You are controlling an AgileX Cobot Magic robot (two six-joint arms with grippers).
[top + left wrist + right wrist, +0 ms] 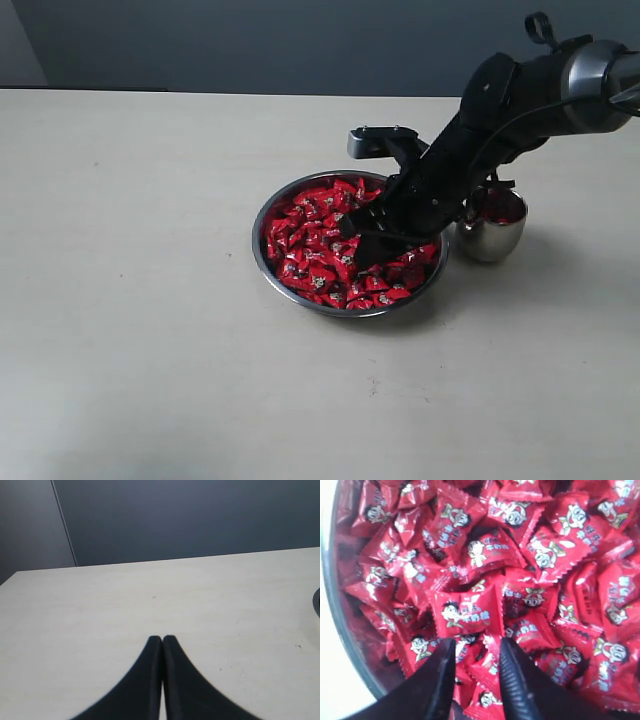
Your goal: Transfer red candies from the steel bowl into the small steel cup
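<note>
Right gripper (477, 647), jaws parted and empty, dips into the red candies (310, 238) heaped in the steel bowl (257, 238) mid-table. Picking step: next it likely must close on one candy, lift, and carry it right to the small steel cup (492, 242) just beside the bowl.

Before you, a pale cream table (140, 330) with faint scuffs runs back to a dark blue-grey wall (250, 45); a lighter grey panel (30, 525) meets it at a thin seam, under soft, even light.

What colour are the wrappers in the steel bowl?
Shiny red candy wrappers, cartoon-face print; right wrist view.
</note>
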